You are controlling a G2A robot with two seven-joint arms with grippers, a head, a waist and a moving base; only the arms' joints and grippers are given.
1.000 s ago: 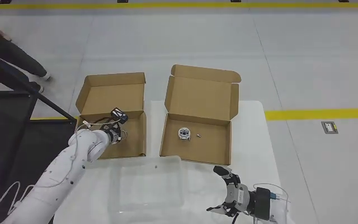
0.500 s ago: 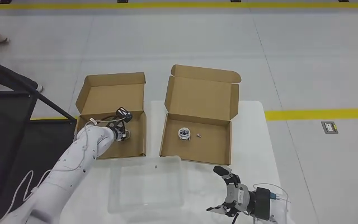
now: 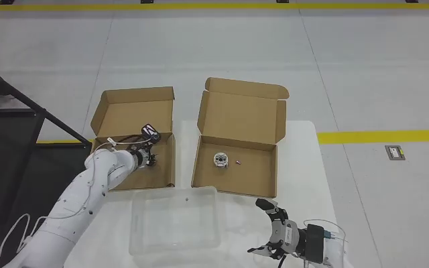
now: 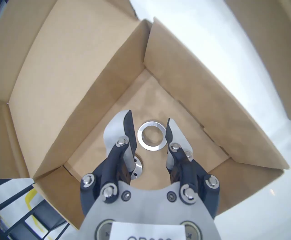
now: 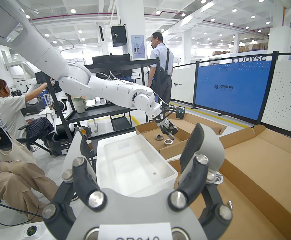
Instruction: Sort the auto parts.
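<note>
bright even light from ceiling lamps (image 5: pixel 73 10); soft shadow in box (image 4: pixel 68 68); glare on table (image 4: pixel 227 45); wrist views warped at edges

This is a big industrial hall fitted out as a robotics workshop. The pale grey sealed floor (image 3: pixel 221 47) carries painted yellow lane lines (image 3: pixel 372 137), one running off at three o'clock from the white work table (image 3: pixel 301 167), another crossing at twelve o'clock. On that table sit open brown cardboard boxes (image 3: pixel 241 117), and a black metal frame rack (image 3: pixel 27 127) stands at its nine o'clock. From the right wrist camera the hall has a high white ceiling with rows of round lamps (image 5: pixel 204 11), white square columns (image 5: pixel 131 18), blue partition panels in black frames (image 5: pixel 229 100), a white pegboard panel (image 5: pixel 280 95), black steel shelving (image 5: pixel 122 66) and brown cartons stacked on far racks (image 5: pixel 250 47).
</note>
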